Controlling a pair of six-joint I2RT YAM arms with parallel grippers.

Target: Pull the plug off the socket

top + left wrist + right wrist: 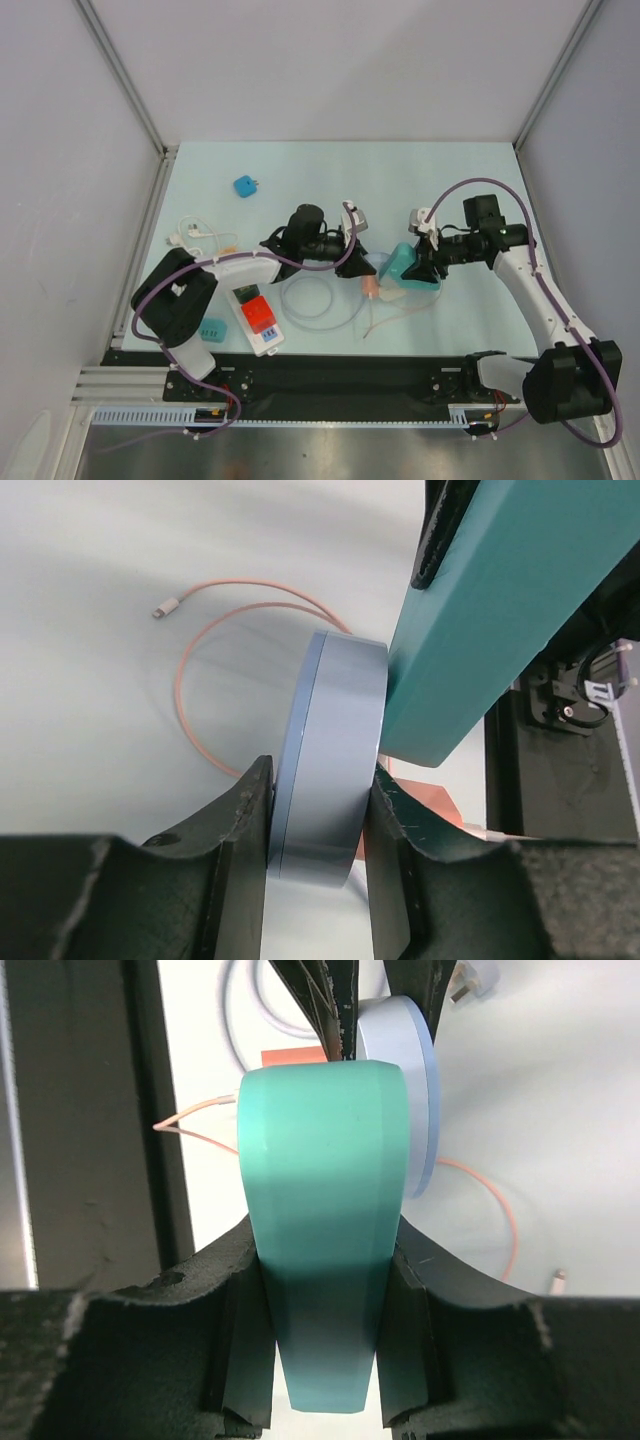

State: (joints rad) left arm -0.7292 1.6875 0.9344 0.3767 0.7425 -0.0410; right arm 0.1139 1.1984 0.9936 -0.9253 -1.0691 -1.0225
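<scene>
Left gripper (318, 800): jaws closed part-way onto the disc (335, 740), a pale blue round body pinched across its thickness, both pads in contact. The disc's right face meets the end of the teal block (480, 610); the two touch with no visible gap, and any pins are hidden at the joint. It cannot be told from these views which is the plug and which the socket. Right gripper (325, 1260): jaws clamped on the block's two flanks, its long axis running straight out from the palm toward the disc. The relation that governs the next move is that the joined pair lies between the two grippers near table centre, one arm on each half, with the joint axis running roughly left to right. By judgement, separation calls for a straight pull apart along that line. In the left wrist view the block sits slightly tilted against the disc, so a skewed pull could bind. The pair appears held above the table (300, 165), roughly 15 cm up. A salmon cable (185, 670) loops on the pale surface beneath; it is slack and not an obstruction. A power strip (258, 318) and a small blue adapter (245, 186) lie well apart to the left, which leaves room for the left arm's withdrawal.
</scene>
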